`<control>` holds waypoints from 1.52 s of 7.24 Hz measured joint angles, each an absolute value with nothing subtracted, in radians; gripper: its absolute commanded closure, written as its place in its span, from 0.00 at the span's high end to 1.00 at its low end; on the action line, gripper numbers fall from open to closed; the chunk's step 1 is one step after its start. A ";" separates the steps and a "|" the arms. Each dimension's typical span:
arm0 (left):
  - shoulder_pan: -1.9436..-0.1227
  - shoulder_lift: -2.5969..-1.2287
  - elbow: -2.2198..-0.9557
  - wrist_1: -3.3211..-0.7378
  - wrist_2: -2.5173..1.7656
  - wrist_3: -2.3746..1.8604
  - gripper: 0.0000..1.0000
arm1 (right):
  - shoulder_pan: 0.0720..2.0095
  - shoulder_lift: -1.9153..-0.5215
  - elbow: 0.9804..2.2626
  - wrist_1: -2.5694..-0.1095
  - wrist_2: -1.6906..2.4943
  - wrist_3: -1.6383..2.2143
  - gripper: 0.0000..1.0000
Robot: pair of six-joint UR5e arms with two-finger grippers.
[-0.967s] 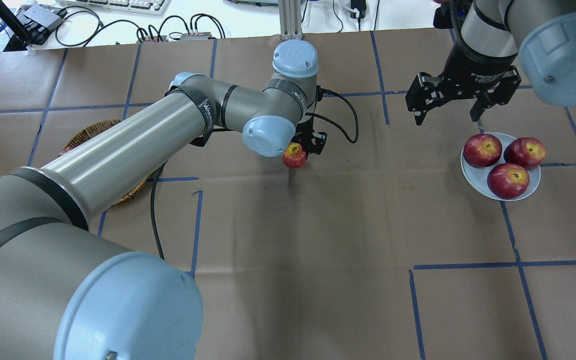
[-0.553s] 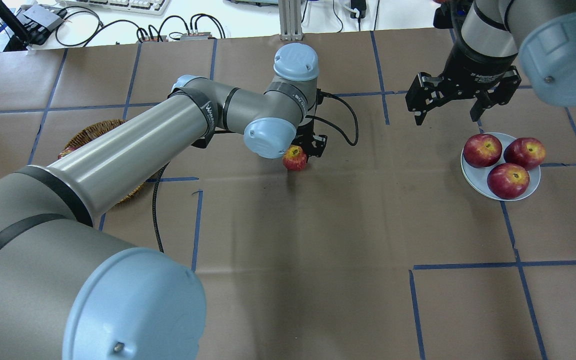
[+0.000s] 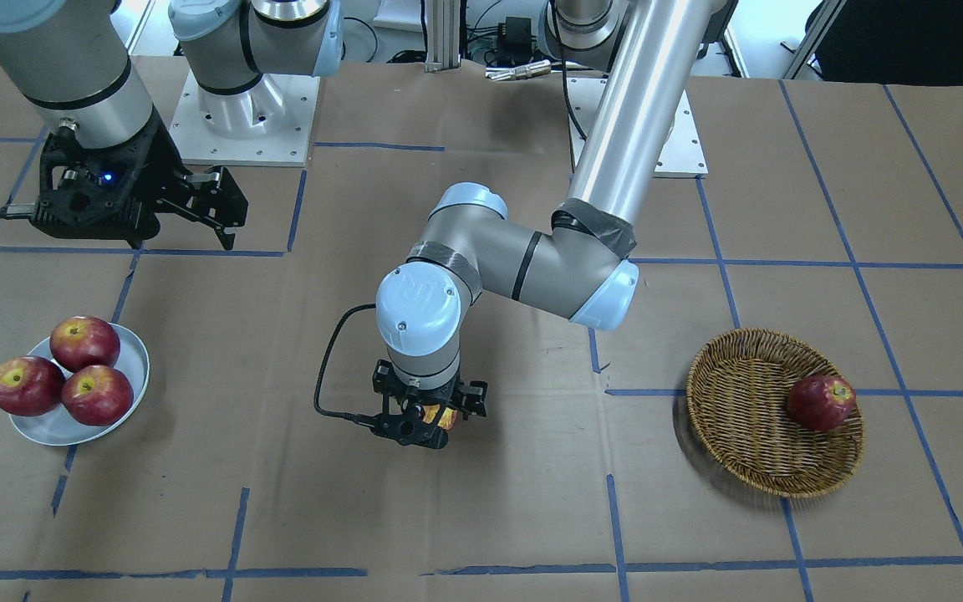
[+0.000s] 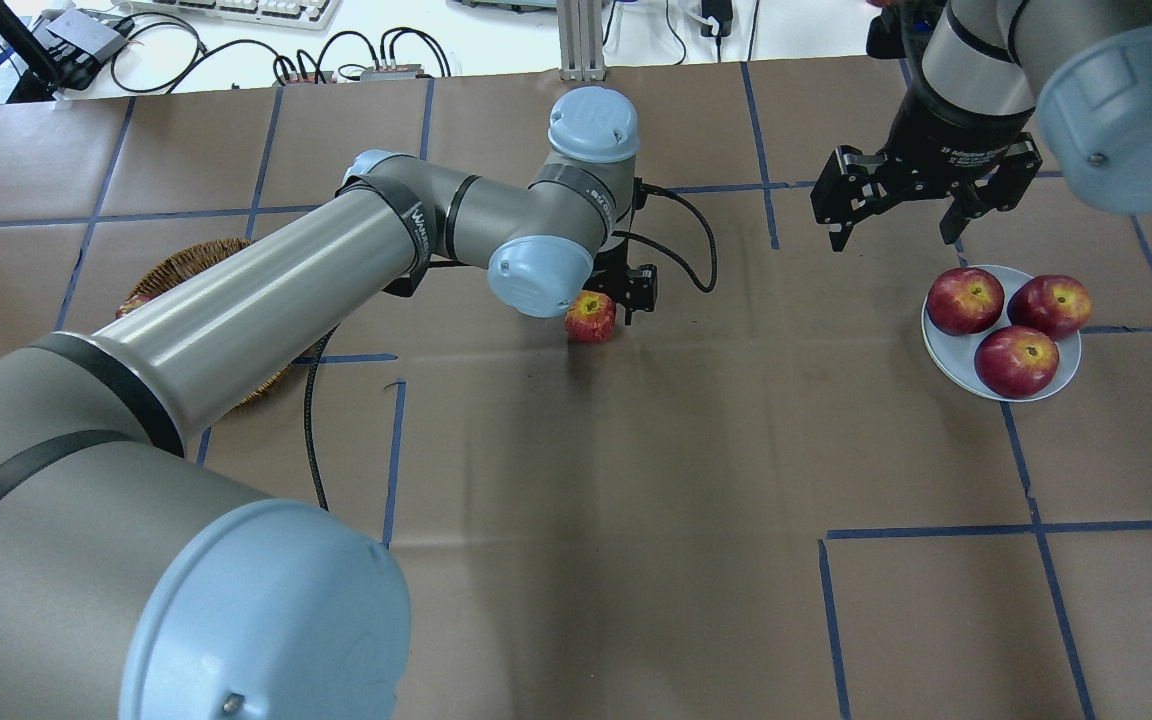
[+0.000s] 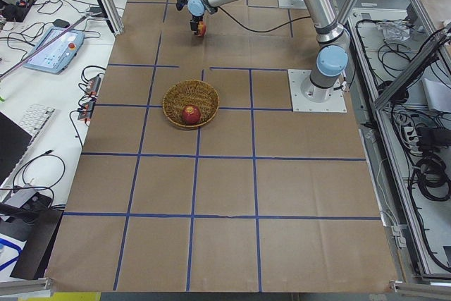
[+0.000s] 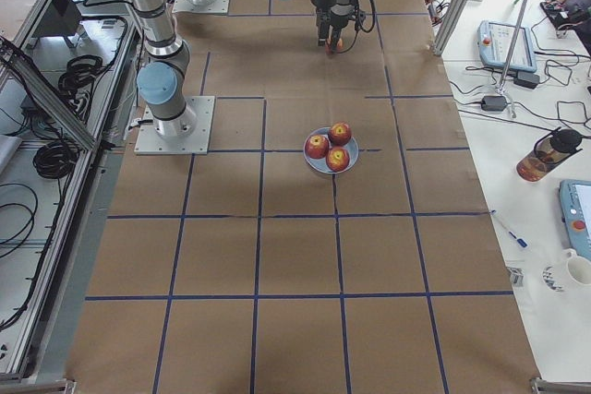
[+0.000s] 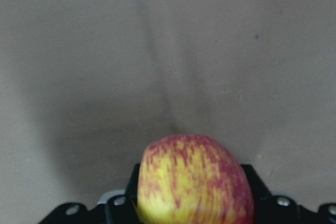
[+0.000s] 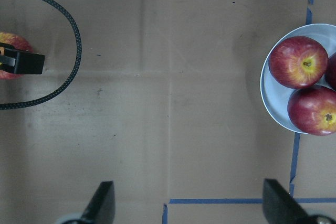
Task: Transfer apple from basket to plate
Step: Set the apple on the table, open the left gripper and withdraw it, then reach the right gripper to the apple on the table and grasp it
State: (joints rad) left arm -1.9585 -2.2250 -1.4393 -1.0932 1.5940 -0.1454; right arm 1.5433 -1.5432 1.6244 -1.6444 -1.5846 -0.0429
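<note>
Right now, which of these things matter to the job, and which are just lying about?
In the job: streaked apple, left gripper, basket, plate.
Lying about: three red apples on the plate, one red apple in the basket, keyboard.

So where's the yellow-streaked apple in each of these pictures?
Front: apple bottom centre.
Overhead: apple upper middle.
Left side: apple top, left of centre.
Right side: apple top, right of centre.
Left wrist: apple bottom centre, close up.
Right wrist: apple left edge, half hidden.
Shared landmark: the white plate, absent from the left wrist view.
</note>
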 measured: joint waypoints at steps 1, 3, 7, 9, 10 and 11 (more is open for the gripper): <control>-1.953 -2.182 -1.430 -1.145 1.593 -0.140 0.99 | 1.544 -1.543 1.624 -1.644 -1.585 -0.043 1.00; -1.903 -2.024 -1.430 -1.311 1.592 -0.074 0.99 | 1.545 -1.543 1.624 -1.644 -1.586 -0.042 1.00; -1.673 -1.668 -1.447 -1.649 1.589 0.178 0.99 | 1.568 -1.534 1.617 -1.667 -1.586 0.005 1.00; -1.623 -1.596 -1.448 -1.718 1.589 0.187 0.99 | 1.665 -1.473 1.612 -1.766 -1.588 0.120 1.00; -1.615 -1.587 -1.448 -1.722 1.588 0.184 0.99 | 1.734 -1.421 1.611 -1.838 -1.590 0.197 1.00; -1.612 -1.585 -1.449 -1.722 1.587 0.181 0.99 | 1.791 -1.363 1.610 -1.913 -1.590 0.273 1.00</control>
